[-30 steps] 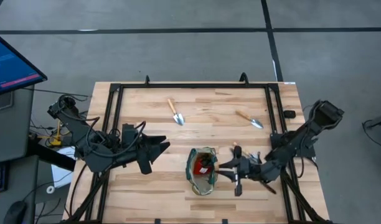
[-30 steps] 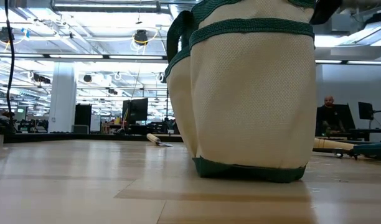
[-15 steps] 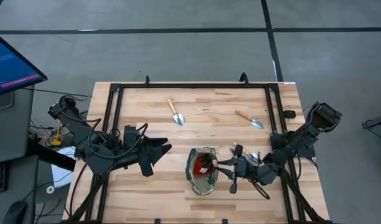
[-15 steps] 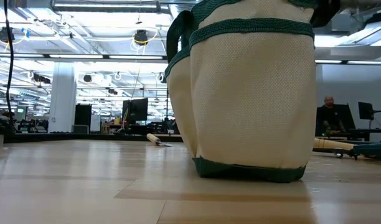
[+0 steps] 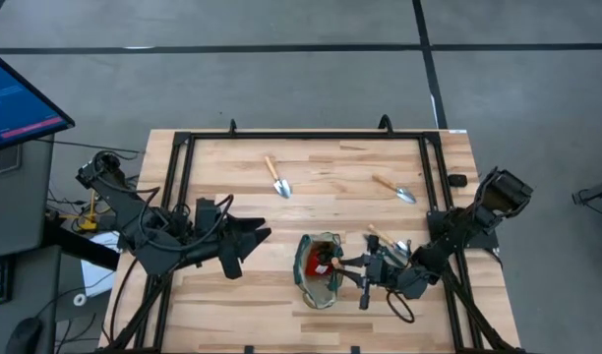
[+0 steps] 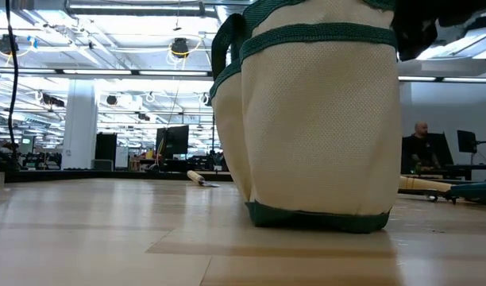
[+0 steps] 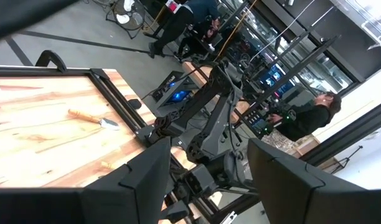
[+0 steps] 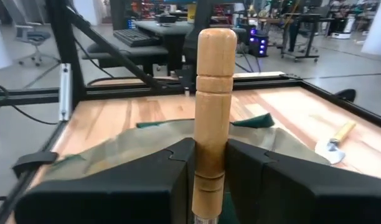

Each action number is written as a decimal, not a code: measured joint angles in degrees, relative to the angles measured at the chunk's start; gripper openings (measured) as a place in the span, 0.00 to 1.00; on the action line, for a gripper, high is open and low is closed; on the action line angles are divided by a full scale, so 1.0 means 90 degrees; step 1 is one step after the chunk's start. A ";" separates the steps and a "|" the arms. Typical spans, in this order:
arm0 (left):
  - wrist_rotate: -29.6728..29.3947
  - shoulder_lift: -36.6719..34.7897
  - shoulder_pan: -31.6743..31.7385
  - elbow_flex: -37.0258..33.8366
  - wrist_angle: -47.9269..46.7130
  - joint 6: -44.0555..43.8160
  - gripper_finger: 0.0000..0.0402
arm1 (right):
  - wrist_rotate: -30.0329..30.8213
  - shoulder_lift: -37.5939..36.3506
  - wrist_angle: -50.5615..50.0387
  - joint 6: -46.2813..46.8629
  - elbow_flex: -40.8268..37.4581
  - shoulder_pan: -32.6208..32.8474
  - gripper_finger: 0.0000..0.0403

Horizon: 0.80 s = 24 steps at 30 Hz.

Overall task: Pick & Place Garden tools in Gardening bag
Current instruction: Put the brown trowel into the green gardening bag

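The gardening bag (image 5: 321, 267), dark green inside with tan sides, stands upright on its base near the table's front middle; it fills the low view (image 6: 322, 119). Something red (image 5: 322, 258) lies inside it. My right gripper (image 5: 366, 272) is just right of the bag, shut on a wooden-handled tool (image 8: 214, 93). Two more silver-headed tools with pale handles lie flat on the table, one far left of centre (image 5: 277, 177) and one far right (image 5: 394, 188). My left gripper (image 5: 250, 236) is open and empty, left of the bag. The pruning shears lie on the table right of the bag. My right gripper pinches the tool's wooden handle (image 8: 209, 171) between its two fingers, toward the handle's head end. The fingers come level from the table's right and lie across the handle. The handle's free end (image 8: 216, 40) sticks out past the fingers. The tool's head is below the fingers.
A black frame (image 5: 183, 147) runs around the tabletop. A monitor (image 5: 16, 98) stands off the table's left. Bare wood lies in front of the bag and at the far middle. People and desks show in the room behind (image 6: 418, 147).
My right gripper has gone a little toward the bag and the table's near edge, carrying the tool with it. My left arm has kept still.
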 joint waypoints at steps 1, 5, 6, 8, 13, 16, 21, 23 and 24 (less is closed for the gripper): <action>0.0000 0.0000 -0.0002 0.0000 0.0000 0.0000 0.53 | 0.0082 0.0000 -0.0018 0.0000 0.0000 -0.0017 0.13; -0.0002 0.0000 0.0000 0.0000 -0.0001 0.0000 0.53 | 0.0109 0.0000 -0.0211 0.0183 -0.0002 -0.0069 0.16; -0.0002 0.0000 0.0000 0.0000 -0.0001 0.0000 0.53 | 0.0105 0.0000 -0.0208 0.0187 -0.0002 -0.0078 0.16; -0.0002 0.0000 -0.0002 0.0000 -0.0001 0.0002 0.53 | 0.0062 0.0000 -0.0215 0.0187 -0.0002 -0.0078 0.16; -0.0002 0.0000 -0.0002 0.0000 -0.0001 0.0145 0.53 | 0.0060 0.0000 -0.0353 0.0168 -0.0002 -0.0078 0.20; -0.0002 0.0000 0.0000 0.0000 -0.0001 0.0163 0.53 | 0.0058 0.0000 -0.0373 0.0165 -0.0002 -0.0078 0.25; -0.0002 0.0000 -0.0001 0.0000 -0.0002 0.0168 0.53 | 0.0058 -0.0002 -0.0373 0.0165 -0.0002 -0.0078 0.38; -0.0002 0.0000 -0.0001 0.0000 -0.0001 0.0168 0.53 | 0.0053 -0.0002 -0.0373 0.0165 -0.0002 -0.0075 0.44; -0.0002 0.0000 -0.0001 0.0000 -0.0003 0.0168 0.53 | 0.0053 -0.0003 -0.0373 0.0165 -0.0002 -0.0063 0.46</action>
